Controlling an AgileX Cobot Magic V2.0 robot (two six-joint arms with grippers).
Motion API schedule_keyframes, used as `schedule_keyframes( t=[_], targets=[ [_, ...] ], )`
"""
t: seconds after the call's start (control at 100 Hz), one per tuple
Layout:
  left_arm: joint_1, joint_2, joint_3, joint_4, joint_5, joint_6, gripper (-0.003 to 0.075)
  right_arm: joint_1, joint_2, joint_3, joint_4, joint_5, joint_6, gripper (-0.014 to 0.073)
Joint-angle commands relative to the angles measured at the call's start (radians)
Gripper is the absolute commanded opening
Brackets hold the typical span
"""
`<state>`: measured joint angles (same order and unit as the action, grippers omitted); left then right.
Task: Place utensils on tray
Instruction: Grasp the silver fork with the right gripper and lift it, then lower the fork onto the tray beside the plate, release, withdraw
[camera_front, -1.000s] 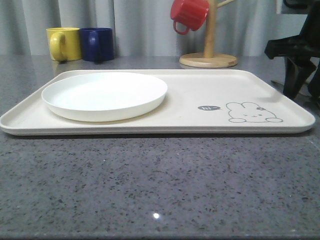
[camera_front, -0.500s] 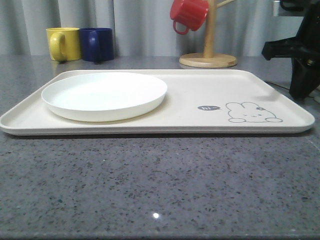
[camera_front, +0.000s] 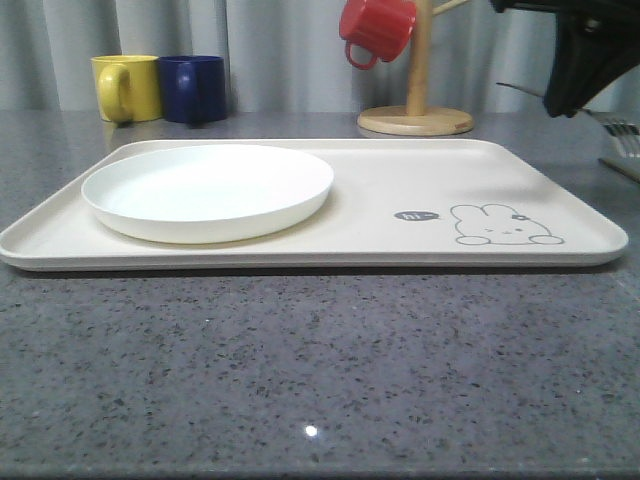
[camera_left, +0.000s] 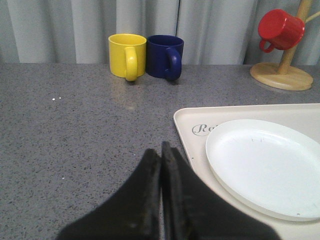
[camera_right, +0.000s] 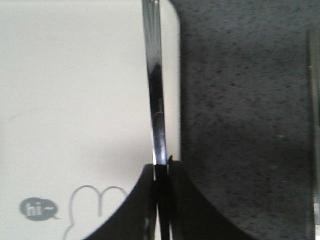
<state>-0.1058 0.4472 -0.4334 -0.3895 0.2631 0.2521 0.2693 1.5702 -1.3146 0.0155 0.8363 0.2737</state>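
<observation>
Steel fork clamped in right gripper, handle running along tray right edge, over the rim. Left gripper clenched, empty, far off.

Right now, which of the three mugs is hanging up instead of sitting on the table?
The red mug. It hangs on the wooden mug stand, while the yellow mug and navy mug stand side by side on the table.
</observation>
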Motion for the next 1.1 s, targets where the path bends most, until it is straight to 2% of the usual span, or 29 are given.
schedule_keyframes(
  t=[0.0,0.22,0.34,0.56,0.92,1.09],
  targets=[
    [-0.001,0.003,-0.029,-0.006,-0.072,0.003,-0.0019,0.068,-0.037,-0.032,-0.015,-0.073,0.058,-0.0057],
    [-0.001,0.003,-0.018,-0.006,-0.072,0.003,-0.0019,0.226,0.023,-0.04,-0.209,-0.158,0.294,-0.0057],
    [-0.001,0.003,-0.018,-0.006,-0.072,0.003,-0.0019,0.275,0.066,-0.064,-0.258,-0.165,0.381,-0.0057],
    [-0.001,0.003,-0.018,-0.006,-0.072,0.003,-0.0019,0.324,0.131,-0.12,-0.26,-0.171,0.415,-0.0057],
    [-0.001,0.003,-0.018,-0.006,-0.072,0.003,-0.0019,0.326,0.19,-0.126,-0.248,-0.168,0.433,-0.0055],
    [-0.001,0.003,-0.018,-0.006,-0.072,0.003,-0.0019,0.326,0.195,-0.126,-0.248,-0.163,0.433,0.0035]
  ],
)
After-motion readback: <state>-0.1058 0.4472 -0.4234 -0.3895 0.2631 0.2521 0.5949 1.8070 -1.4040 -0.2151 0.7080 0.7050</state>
